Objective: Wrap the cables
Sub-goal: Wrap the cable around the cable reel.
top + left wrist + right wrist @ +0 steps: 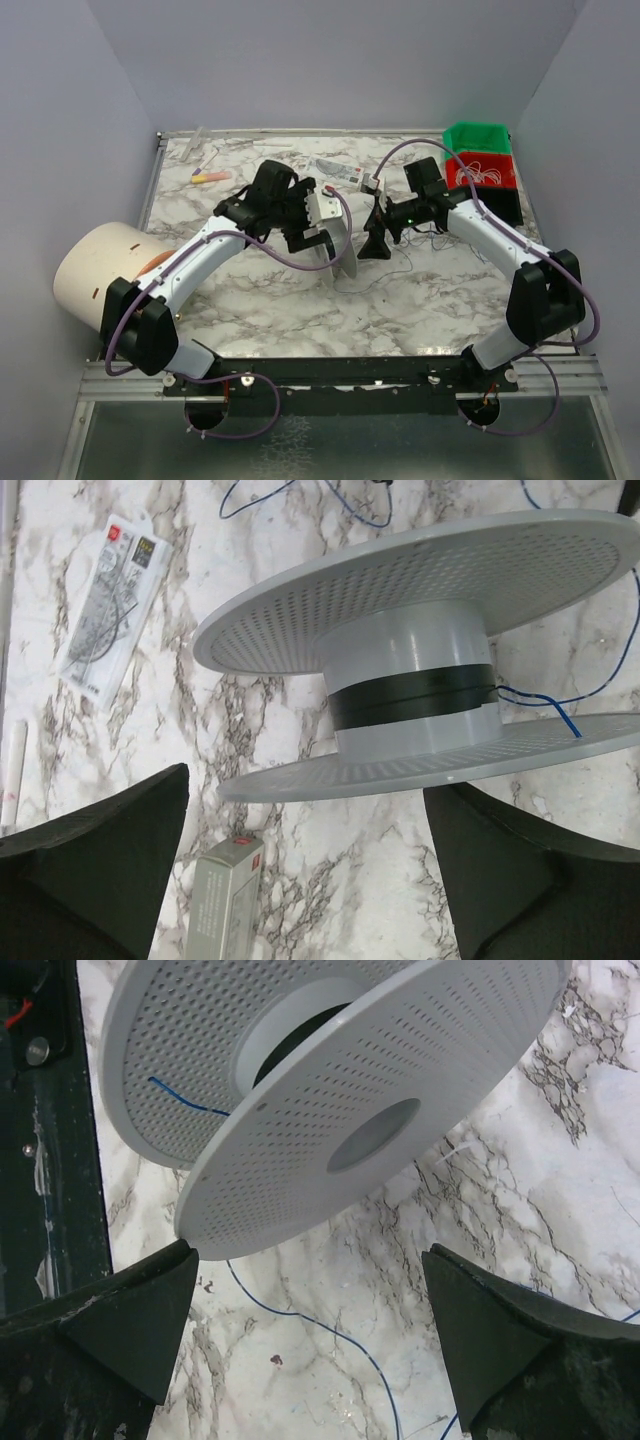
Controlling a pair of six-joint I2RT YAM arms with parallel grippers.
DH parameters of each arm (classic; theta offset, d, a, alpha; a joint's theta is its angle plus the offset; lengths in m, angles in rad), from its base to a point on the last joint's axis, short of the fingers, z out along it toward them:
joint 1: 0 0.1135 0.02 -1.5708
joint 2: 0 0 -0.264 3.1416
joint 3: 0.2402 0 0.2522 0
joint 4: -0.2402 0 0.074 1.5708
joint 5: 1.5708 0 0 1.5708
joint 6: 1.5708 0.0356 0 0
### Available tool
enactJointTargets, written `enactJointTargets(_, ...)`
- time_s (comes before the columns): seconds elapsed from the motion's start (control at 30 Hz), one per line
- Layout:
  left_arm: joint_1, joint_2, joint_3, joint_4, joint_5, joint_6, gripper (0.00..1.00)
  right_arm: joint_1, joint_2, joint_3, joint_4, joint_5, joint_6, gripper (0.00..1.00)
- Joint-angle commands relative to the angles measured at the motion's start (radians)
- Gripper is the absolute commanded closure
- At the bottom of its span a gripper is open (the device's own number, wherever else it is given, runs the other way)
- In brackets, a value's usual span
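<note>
- Left gripper (318,228): released. In its wrist view we see both fingers (110,860) spread wide with nothing between them.
- Right gripper (378,238): also released. Its fingers (120,1320) are wide apart and nothing is held.
- The grey perforated spool (343,250) sits on the marble table (250,300) between the two grippers, and from the top view it looks to be standing on its rim.
- We see no finger touching the spool in either wrist view. It sits just ahead of both sets of fingertips.
- Cables (290,1312): thin wire that reads blue up close. Part of it comes out at the spool's hub (410,670) from a narrow band of black tape around the middle.
- One strand leaves the hub and crosses the lower flange, as the left wrist view shows.
- The rest lies loose on the marble, curving under the spool and past the right gripper, with more squiggles beyond the spool.
- A small grey box (222,900) lies flat just beside the left fingers, near the spool's rim.
- A clear packet (110,605) lies flat on the table, well apart from the spool.
- A green bin (478,138), a red bin (480,172) and a black bin (500,205) are at the far right corner.
- A cream roll (100,275) is off the table's left edge, beside the left arm.
</note>
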Motion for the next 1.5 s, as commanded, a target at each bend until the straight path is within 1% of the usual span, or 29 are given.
enactJointTargets(0.0, 0.002, -0.066, -0.041, 0.072, -0.111, -0.071, 0.01, 0.004, -0.035, -0.018, 0.041, -0.061, 0.058, 0.0)
enactJointTargets(0.17, 0.004, -0.092, -0.073, 0.09, -0.201, -0.122, 0.01, 0.005, -0.036, -0.028, 0.043, -0.095, 0.047, 0.0)
enactJointTargets(0.33, 0.007, -0.122, -0.102, 0.086, -0.233, -0.136, 0.01, 0.014, -0.015, -0.02, -0.021, -0.187, -0.029, 0.0)
enactJointTargets(0.43, 0.013, -0.131, -0.09, 0.056, -0.233, -0.153, 0.01, 0.022, -0.011, -0.019, -0.05, -0.216, -0.071, 0.0)
enactJointTargets(0.53, 0.03, -0.141, -0.064, 0.002, -0.16, -0.179, 0.01, 0.03, -0.007, -0.019, -0.067, -0.239, -0.102, 0.0)
enactJointTargets(0.67, 0.048, -0.148, -0.026, -0.087, -0.007, -0.214, 0.01, 0.048, 0.002, -0.026, -0.039, -0.254, -0.093, 0.0)
enactJointTargets(0.77, 0.059, -0.153, -0.005, -0.133, 0.066, -0.234, 0.01, 0.075, 0.013, -0.026, -0.024, -0.254, -0.085, 0.0)
enactJointTargets(0.87, 0.082, -0.16, 0.006, -0.148, 0.124, -0.269, 0.01, 0.099, 0.021, -0.025, -0.01, -0.257, -0.079, 0.0)
enactJointTargets(1.03, 0.122, -0.144, 0.04, -0.149, 0.223, -0.387, 0.01, 0.132, 0.036, -0.025, 0.009, -0.253, -0.062, 0.0)
enactJointTargets(1.13, 0.136, -0.12, 0.051, -0.125, 0.233, -0.461, 0.01, 0.153, 0.047, -0.024, 0.018, -0.25, -0.054, 0.0)
enactJointTargets(1.3, 0.168, -0.059, 0.064, -0.019, 0.168, -0.635, 0.01, 0.176, 0.064, -0.019, 0.04, -0.22, -0.03, 0.0)
enactJointTargets(1.43, 0.17, 0.011, 0.109, 0.007, 0.118, -0.692, 0.01, 0.186, 0.062, -0.028, 0.094, -0.188, 0.02, 0.0)
enactJointTargets(1.47, 0.169, 0.026, 0.116, 0.008, 0.106, -0.702, 0.04, 0.188, 0.061, -0.028, 0.105, -0.179, 0.031, 0.0)
